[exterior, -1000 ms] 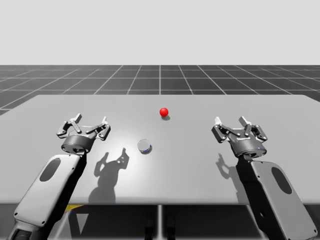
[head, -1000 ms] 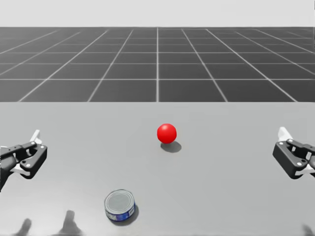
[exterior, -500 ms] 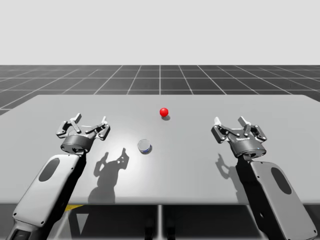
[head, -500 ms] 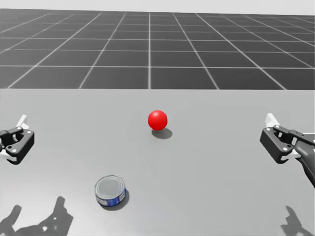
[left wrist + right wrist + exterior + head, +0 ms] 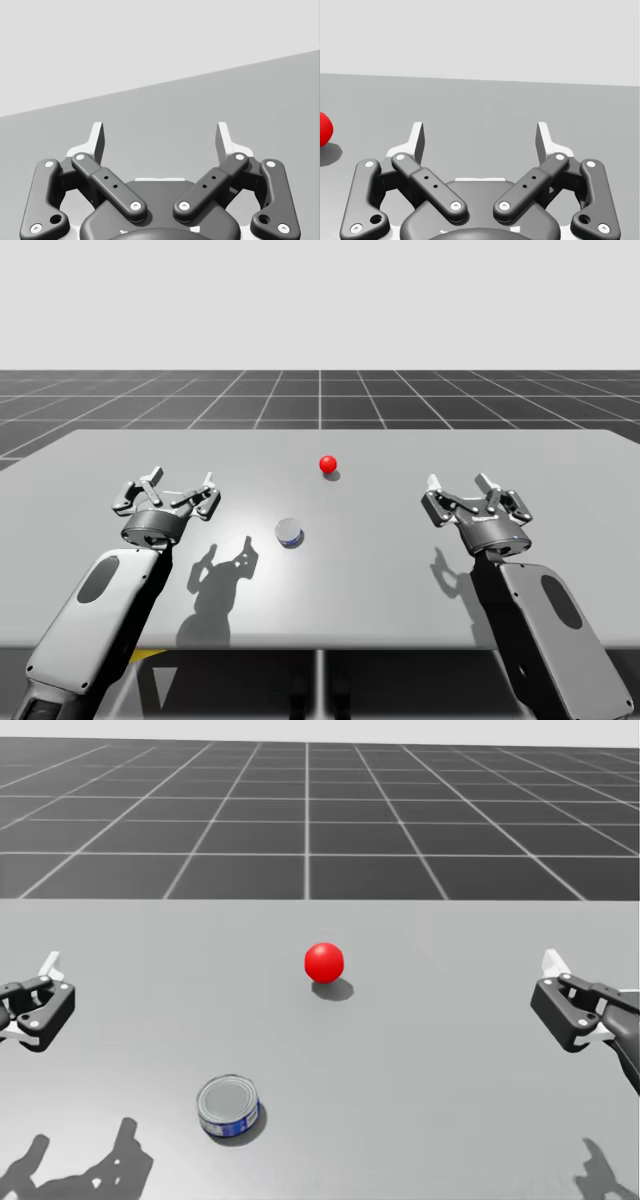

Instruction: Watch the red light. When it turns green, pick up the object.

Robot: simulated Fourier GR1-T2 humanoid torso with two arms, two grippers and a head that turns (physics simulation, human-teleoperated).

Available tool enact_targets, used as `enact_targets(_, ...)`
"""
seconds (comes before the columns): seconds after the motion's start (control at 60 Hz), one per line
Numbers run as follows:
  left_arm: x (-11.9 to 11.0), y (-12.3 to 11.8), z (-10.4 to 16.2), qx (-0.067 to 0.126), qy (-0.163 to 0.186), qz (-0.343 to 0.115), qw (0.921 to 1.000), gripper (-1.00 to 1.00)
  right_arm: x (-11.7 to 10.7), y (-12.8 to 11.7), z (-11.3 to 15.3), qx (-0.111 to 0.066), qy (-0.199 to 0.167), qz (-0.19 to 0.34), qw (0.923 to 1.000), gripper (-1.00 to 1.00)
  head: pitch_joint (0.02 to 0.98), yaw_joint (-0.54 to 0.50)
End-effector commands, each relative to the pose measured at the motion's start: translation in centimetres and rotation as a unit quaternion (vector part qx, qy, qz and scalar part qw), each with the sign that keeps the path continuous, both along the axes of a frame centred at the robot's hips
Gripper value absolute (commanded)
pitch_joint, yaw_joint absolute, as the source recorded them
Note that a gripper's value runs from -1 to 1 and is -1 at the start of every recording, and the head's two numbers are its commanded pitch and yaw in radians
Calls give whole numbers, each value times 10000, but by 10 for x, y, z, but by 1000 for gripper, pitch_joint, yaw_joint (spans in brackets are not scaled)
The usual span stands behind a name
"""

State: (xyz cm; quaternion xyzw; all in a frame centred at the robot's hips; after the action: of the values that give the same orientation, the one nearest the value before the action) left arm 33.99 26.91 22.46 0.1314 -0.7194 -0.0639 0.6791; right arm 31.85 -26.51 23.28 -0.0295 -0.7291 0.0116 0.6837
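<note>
2 end effectors [image 5: 160,131] [image 5: 480,131] spread; r wrist view gets red light [image 5: 324,129], head view can [image 5: 229,1105].

Table [image 5: 450,1120]: one. Red ball [image 5: 324,962]: one. Short round can [image 5: 229,1105], silver top, blue side: one. Arms: two, namely left arm [image 5: 95,610] and right arm [image 5: 555,630]. Grippers: two, namely left gripper [image 5: 160,137] and right gripper [image 5: 480,137]. Fingers [image 5: 97,142]: two per gripper, four in all, each tipped white. Total of loose things on the table: two, ball and can.
</note>
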Motion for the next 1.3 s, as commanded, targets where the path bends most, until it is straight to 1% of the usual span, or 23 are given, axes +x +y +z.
enact_targets(0.017,0,0,0,0,-1,-3,10000,-1000,0,0,0,1,-1,5,10000,-1000,571,-27)
enact_targets(1.0,0,0,0,-23,3,0,10000,-1000,-1,1,1,-18,-36,-18,10000,-1000,571,-26)
enact_targets(1.3,0,-1,0,-14,7,2,10000,-1000,-1,1,1,-55,-50,-61,10000,-1000,572,-28)
